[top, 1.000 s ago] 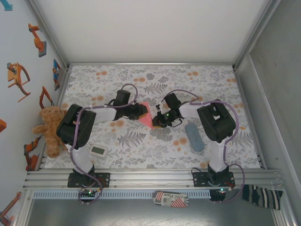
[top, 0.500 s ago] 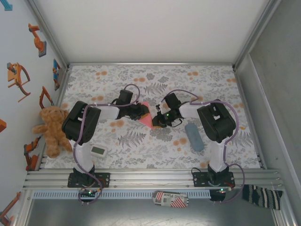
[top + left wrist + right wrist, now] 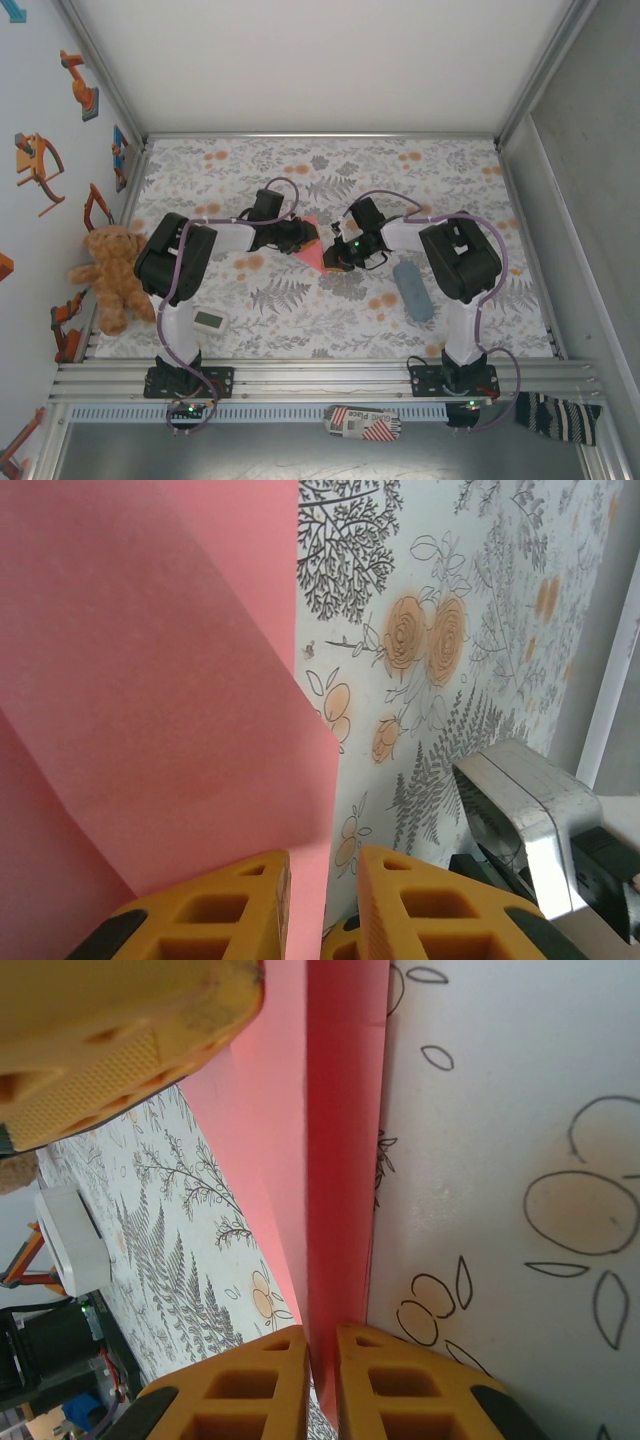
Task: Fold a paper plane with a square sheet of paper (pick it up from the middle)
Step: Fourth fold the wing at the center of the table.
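far left of the grey-blue pouch (image 3: 412,290), at the desk's (image 3: 300,325) rim, you have a teddy bear (image 3: 108,275). nearer the pouch, and closer to the arm bases than it, sits a small white gadget (image 3: 210,320).

next comes your left tool (image 3: 322,870). its yellow fingers (image 3: 200,915) stand a little apart with one edge of the square sheet of paper (image 3: 314,250) running down between them. a sliver of desk shows beside that edge, so you cannot tell whether the paper is truly pinched there.

the paper lies left of the pouch, well apart from it, between the two tools. from above it reads as a narrow salmon-pink wedge with its point toward the arm bases. up close it is plain and matte, folded over itself: one layer overlaps another along a slanted edge, and a slim doubled strip runs lengthwise along the fold.

your right tool (image 3: 320,1345), just left of the pouch, has its jaws closed on that doubled strip, the pink paper filling the thin slot between the pads.
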Controlling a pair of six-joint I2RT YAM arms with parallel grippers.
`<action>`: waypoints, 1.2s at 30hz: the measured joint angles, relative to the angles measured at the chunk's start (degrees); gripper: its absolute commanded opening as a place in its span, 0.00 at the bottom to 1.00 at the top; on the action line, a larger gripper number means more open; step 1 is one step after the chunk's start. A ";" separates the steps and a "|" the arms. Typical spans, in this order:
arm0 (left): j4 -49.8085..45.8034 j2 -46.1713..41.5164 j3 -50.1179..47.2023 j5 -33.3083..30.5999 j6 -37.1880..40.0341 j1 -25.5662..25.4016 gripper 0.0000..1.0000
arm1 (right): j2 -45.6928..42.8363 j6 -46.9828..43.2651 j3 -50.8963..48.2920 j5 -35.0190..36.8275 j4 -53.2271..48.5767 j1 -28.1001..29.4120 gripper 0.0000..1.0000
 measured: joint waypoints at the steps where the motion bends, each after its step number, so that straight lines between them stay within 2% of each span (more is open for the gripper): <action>1: 0.00 0.11 0.00 0.00 0.00 0.00 0.26 | 0.00 0.00 0.00 0.00 0.02 0.00 0.14; 29: -0.87 1.81 0.98 -0.11 0.07 0.00 0.26 | -0.04 0.00 -0.15 -0.24 0.28 -0.07 0.15; 32: -1.73 1.81 1.27 -0.35 0.28 0.00 0.26 | -0.50 0.04 -0.50 -0.11 0.48 -0.07 0.19; 34: -2.16 1.81 1.44 -0.63 0.46 0.00 0.26 | -1.53 0.13 -1.29 0.44 0.44 -0.17 0.27; 36: -2.29 1.84 1.49 -0.72 0.50 -0.04 0.26 | -3.41 0.37 -2.62 1.09 0.28 -0.55 0.30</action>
